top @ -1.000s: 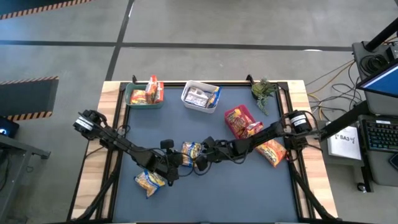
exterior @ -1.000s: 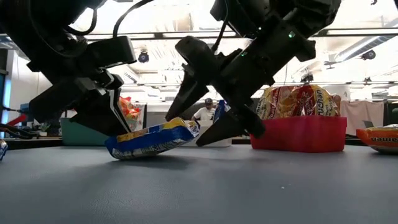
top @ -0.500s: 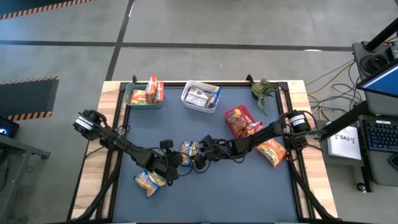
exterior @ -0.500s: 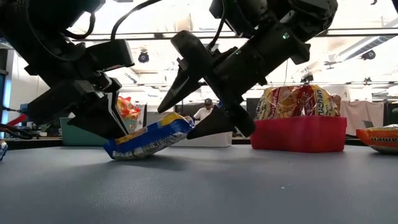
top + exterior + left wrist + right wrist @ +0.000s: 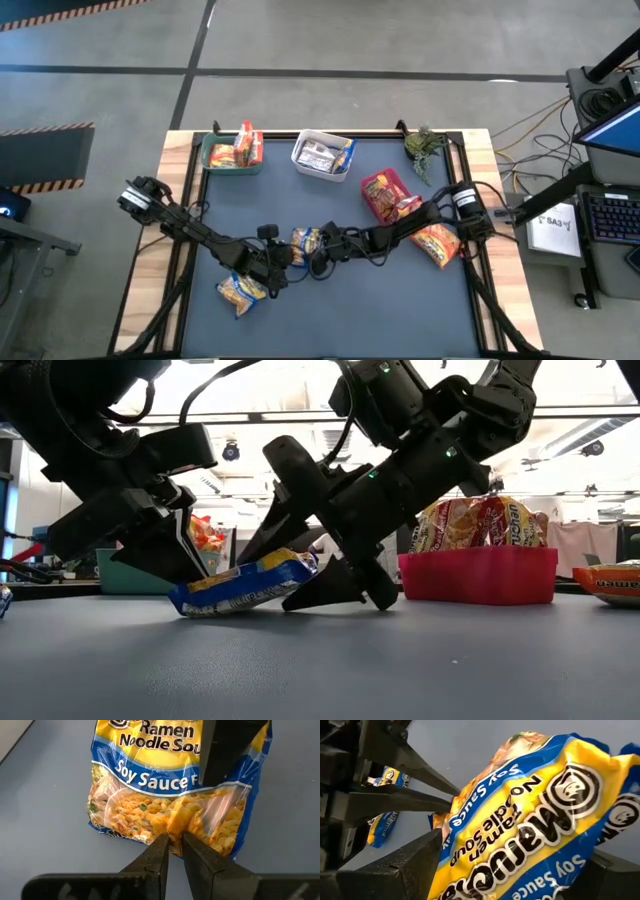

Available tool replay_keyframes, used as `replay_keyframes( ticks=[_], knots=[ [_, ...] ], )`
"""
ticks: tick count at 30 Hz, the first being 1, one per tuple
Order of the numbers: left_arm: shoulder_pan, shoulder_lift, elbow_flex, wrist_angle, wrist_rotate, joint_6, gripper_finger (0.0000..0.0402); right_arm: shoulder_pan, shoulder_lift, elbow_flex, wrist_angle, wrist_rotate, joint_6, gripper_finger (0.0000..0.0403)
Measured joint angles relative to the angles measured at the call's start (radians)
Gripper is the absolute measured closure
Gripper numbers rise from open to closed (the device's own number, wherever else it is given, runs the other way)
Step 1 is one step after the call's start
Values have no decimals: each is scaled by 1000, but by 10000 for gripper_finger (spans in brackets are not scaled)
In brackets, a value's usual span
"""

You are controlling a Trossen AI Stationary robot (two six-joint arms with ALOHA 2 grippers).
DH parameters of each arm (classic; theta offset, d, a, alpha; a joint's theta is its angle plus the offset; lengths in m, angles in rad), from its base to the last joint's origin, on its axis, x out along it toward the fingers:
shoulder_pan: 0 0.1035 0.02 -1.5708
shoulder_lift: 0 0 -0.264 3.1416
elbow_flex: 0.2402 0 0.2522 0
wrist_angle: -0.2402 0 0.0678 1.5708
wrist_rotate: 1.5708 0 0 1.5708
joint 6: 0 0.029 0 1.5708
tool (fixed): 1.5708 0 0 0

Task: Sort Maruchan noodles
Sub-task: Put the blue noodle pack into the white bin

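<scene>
Jaws of both arms meet at centre frame: left gripper (image 5: 175, 851) pinches the edge of a blue-and-yellow crinkly plastic soy-sauce ramen packet (image 5: 307, 240) on the dark worktop (image 5: 400, 310); right gripper (image 5: 300, 565) straddles it, spread. Light, slippery, brittle inside; edges grip best.

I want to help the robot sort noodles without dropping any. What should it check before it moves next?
1. Left tool has a grip on the blue packet: ok, shut on a fold at its edge.
2. Right tool is lined up: ok, open with a finger on each side of the packet's other end.
3. Packet is off the table: not ok, it is tilted with its low end on the surface.
4. Other packets are out of the way: ok, the orange packet and the yellow packet lie apart.
5. White bin has room: cannot tell.
</scene>
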State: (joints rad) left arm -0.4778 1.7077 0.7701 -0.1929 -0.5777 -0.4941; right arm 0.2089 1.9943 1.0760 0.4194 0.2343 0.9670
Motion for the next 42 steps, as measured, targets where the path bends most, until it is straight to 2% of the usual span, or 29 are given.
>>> replay_keyframes(
  ticks=[5, 18, 32, 42],
  knots=[
    [0, 0, 0, 3, 0, -1, 361, 0, -5, 0, 12, -9, -16, 88],
    [0, 0, 0, 12, -5, -12, 361, 0, -8, -1, 7, -7, -15, 149],
    [-1, 0, 0, 18, -13, -13, 360, 0, -8, -1, 5, -7, -24, 160],
    [0, 1, 0, 24, -35, -23, 303, 0, -9, -1, -6, -7, -34, 161]
  ],
)
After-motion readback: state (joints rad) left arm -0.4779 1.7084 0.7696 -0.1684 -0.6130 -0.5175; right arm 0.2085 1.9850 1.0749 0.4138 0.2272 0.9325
